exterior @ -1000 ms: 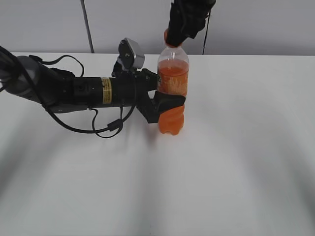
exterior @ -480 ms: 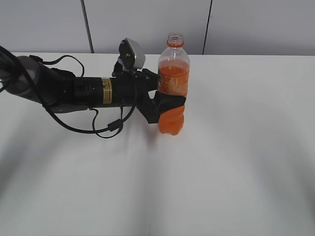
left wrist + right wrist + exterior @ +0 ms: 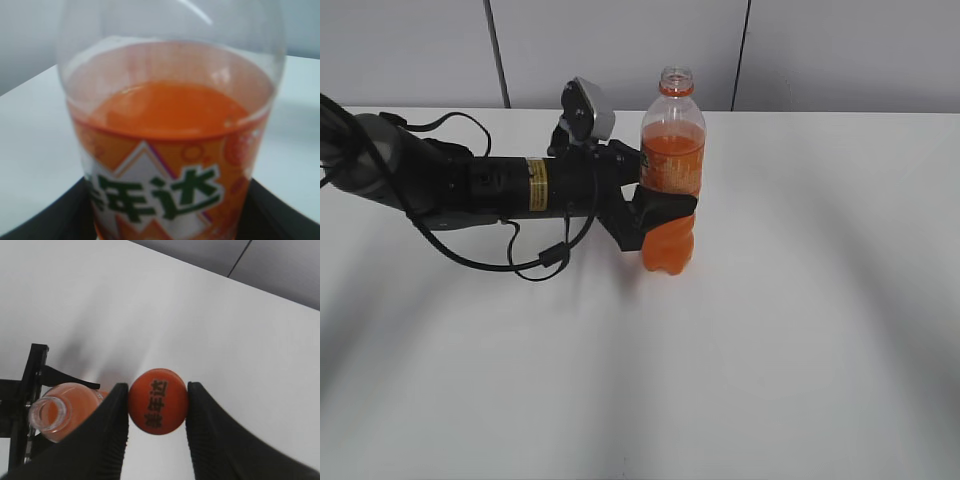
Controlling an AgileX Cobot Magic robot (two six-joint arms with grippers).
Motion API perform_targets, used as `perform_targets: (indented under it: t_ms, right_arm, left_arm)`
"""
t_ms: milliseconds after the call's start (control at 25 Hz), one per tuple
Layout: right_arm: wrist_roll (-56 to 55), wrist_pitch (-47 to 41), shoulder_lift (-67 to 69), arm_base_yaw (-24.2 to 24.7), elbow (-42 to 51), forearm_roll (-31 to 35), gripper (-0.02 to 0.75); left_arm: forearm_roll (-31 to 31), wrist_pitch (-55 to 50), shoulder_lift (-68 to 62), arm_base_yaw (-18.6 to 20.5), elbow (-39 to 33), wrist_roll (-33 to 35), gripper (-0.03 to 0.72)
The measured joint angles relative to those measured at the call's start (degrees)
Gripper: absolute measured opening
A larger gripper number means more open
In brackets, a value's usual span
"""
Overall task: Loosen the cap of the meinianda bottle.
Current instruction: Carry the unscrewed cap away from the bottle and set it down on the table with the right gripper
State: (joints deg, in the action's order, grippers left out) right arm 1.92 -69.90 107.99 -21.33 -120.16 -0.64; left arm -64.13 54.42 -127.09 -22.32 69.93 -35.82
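The meinianda bottle [image 3: 671,170] stands upright on the white table with its mouth open and no cap on it. My left gripper [image 3: 663,208] is shut around the bottle's middle; in the left wrist view the label [image 3: 165,195] fills the frame between the dark fingers [image 3: 40,225]. My right gripper [image 3: 157,401] is out of the exterior view. In the right wrist view it is shut on the orange cap [image 3: 158,400], held high above the table, with the open bottle mouth [image 3: 47,414] below to the left.
The white table [image 3: 800,330] spreads wide around the bottle. The left arm [image 3: 470,185] with its cable lies across the left part of the table. A grey panelled wall [image 3: 620,50] runs behind the far edge.
Earlier my right gripper sat on the bottle's top with the cap. It has since lifted out of the exterior view with the cap, leaving the bottle mouth open. The left arm has not moved.
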Motion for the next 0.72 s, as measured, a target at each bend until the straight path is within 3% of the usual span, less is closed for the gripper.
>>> perform_targets:
  t_ms: [320,720]
  right_arm:
    - [1.9,0.0,-0.3,10.0,5.4,0.6,0.269]
    - [5.3,3.7,-0.5,18.6,21.3,3.8,0.269]
  left_arm:
    - [0.0,0.0,0.0,0.0,0.0,0.0,0.439]
    - [0.0,0.0,0.0,0.0,0.0,0.0,0.439]
